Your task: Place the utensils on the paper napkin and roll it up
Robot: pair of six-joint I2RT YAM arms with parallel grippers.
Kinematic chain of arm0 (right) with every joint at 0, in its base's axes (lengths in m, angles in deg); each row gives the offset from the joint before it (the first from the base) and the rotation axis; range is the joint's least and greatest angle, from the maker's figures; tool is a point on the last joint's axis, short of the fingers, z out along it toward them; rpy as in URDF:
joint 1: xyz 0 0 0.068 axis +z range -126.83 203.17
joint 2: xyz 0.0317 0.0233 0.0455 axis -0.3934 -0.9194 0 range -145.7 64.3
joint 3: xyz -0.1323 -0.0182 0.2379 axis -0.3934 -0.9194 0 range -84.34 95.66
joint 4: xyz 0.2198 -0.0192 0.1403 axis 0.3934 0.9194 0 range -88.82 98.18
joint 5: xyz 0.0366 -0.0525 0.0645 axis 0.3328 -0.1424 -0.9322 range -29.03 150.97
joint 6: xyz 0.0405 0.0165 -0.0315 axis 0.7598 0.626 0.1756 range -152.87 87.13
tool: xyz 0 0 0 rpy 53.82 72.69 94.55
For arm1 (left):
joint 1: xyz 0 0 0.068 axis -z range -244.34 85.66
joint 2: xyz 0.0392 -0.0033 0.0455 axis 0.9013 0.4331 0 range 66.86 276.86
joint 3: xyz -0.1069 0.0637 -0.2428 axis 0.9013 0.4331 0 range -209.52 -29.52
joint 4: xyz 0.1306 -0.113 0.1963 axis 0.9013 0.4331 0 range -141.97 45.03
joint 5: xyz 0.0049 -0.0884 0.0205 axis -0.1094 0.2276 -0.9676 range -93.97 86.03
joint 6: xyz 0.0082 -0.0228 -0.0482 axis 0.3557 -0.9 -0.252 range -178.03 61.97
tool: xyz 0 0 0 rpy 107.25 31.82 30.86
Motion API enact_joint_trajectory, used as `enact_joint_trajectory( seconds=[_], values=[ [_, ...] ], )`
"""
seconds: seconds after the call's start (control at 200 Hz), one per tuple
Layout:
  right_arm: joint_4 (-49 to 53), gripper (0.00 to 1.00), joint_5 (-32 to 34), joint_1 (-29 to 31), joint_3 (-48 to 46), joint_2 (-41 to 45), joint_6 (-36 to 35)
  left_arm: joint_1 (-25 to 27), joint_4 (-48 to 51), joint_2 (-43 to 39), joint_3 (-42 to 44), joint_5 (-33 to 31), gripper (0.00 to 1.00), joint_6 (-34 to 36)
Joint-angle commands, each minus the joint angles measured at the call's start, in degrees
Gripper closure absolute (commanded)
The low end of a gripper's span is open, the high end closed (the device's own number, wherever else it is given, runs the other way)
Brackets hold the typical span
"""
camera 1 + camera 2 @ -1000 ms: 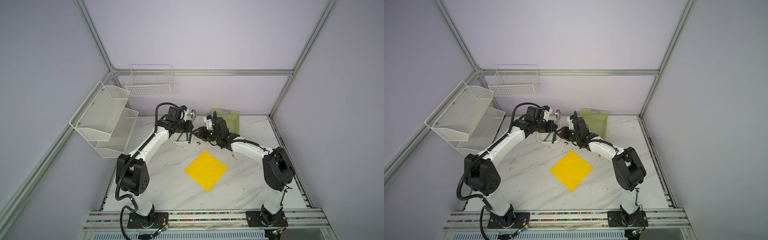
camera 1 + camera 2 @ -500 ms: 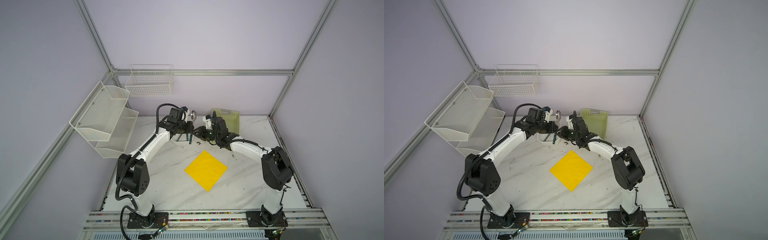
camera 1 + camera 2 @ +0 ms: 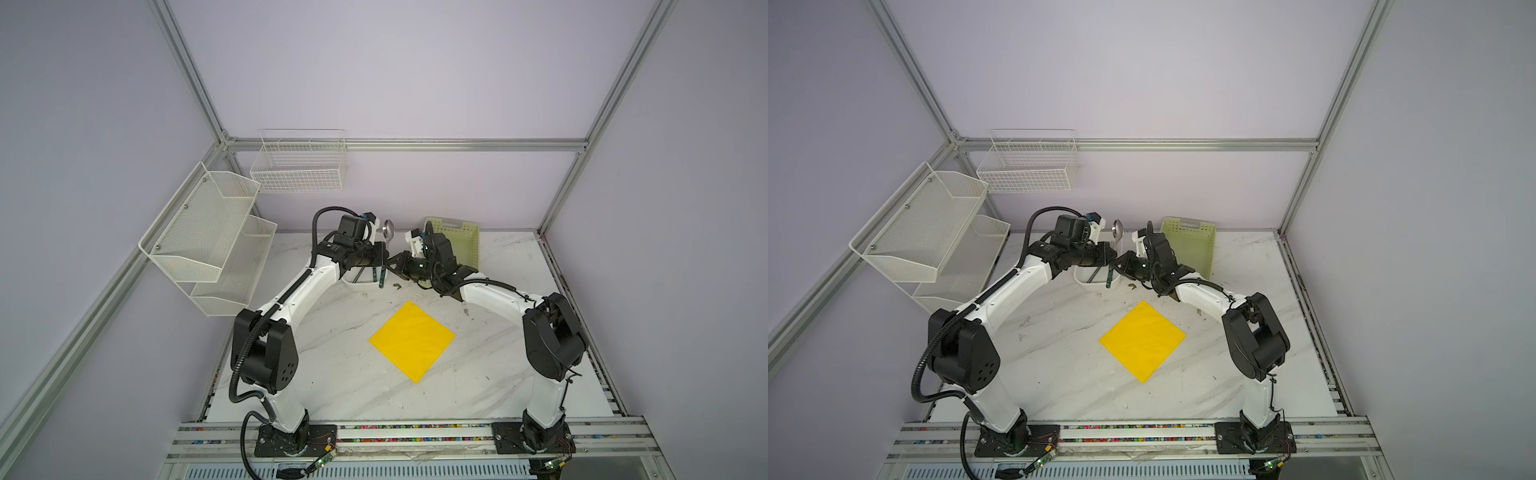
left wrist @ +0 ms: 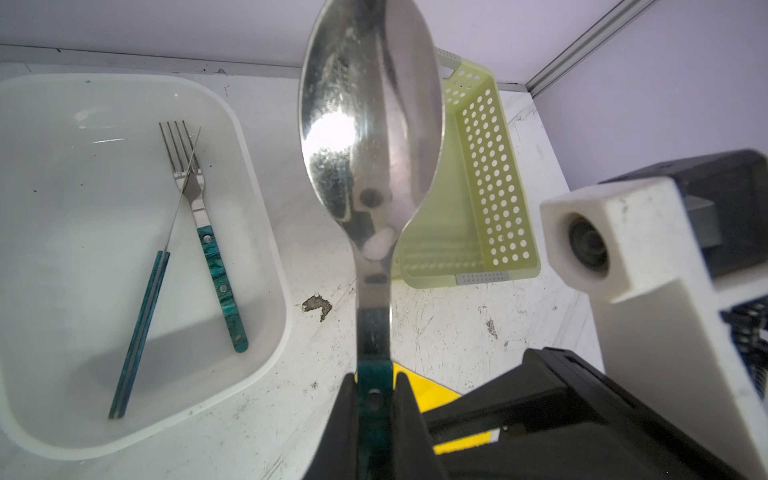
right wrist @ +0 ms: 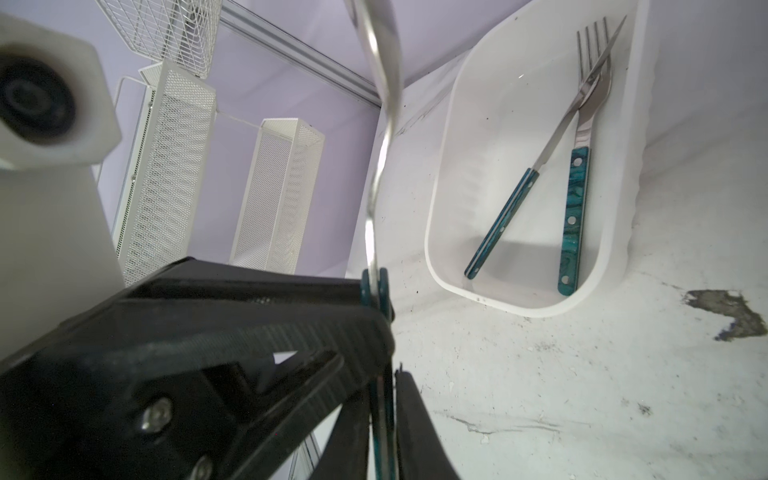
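The spoon [image 4: 370, 137] stands upright, bowl up, over the near edge of the white tray [image 4: 266, 232]. My left gripper [image 4: 374, 382] is shut on its teal handle. My right gripper [image 5: 384, 395] has come in from the right and is shut on the same handle lower down; the two meet in both top views, left gripper [image 3: 380, 259] against right gripper [image 3: 390, 266]. The fork [image 5: 575, 208] and knife [image 5: 511, 208] lie crossed in the tray. The yellow paper napkin [image 3: 411, 338] lies flat mid-table with nothing on it.
A pale green perforated basket [image 3: 457, 241] leans at the back, just behind the right arm. White mesh shelves [image 3: 208, 237] and a wire basket [image 3: 299, 166] hang on the left and back walls. A dark chip [image 5: 727, 311] marks the marble near the tray.
My right gripper moved a little left onto the spoon handle and its jaws closed round it. The left gripper kept its hold on the upright spoon in nearly the same place.
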State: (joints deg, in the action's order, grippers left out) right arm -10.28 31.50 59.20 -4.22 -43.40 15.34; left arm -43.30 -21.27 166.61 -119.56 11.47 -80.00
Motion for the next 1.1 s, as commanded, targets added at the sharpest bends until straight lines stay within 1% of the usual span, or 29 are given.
enact_joint_trajectory(
  seconds=[0.0,0.04,0.105,0.22,0.3,0.4,0.52,0.79,1.095],
  values=[
    [-2.42,0.85,0.38,0.27,-0.72,0.2,0.4,0.58,-2.35,-3.81,2.27,2.36,0.94,-0.52],
    [-2.51,0.85,0.17,0.27,-0.68,0.21,0.48,0.66,-2.4,-3.85,2.26,2.32,0.94,-0.52],
    [-2.34,0.81,0.04,0.27,-0.33,-0.01,0.56,0.67,-2.52,-3.93,2.32,2.51,0.94,-0.52],
    [-2.77,0.81,0.05,0.27,-0.6,-0.01,0.81,0.66,-2.57,-3.93,2.26,2.95,0.94,-0.61],
    [-2.86,0.82,0.02,0.29,-0.58,-0.04,0.78,0.65,-2.59,-3.87,2.3,3.19,0.94,-0.74],
    [-2.95,0.89,0.0,0.27,-0.73,0.11,0.71,0.67,-2.78,-3.93,2.24,3.43,0.93,-0.92],
    [-3.04,0.91,0.11,0.28,-1.19,0.62,0.56,0.65,-3.01,-4.38,2.15,3.1,0.9,-0.96],
    [-2.51,0.95,1.28,0.18,-2.24,2.05,-0.48,0.76,-1.46,-5.11,2.07,2.94,0.74,-0.79],
    [-1.99,0.96,2.24,0.18,-2.99,3.44,-2.35,0.94,2.85,-6.28,2.4,2.1,0.71,0.42]
  ],
)
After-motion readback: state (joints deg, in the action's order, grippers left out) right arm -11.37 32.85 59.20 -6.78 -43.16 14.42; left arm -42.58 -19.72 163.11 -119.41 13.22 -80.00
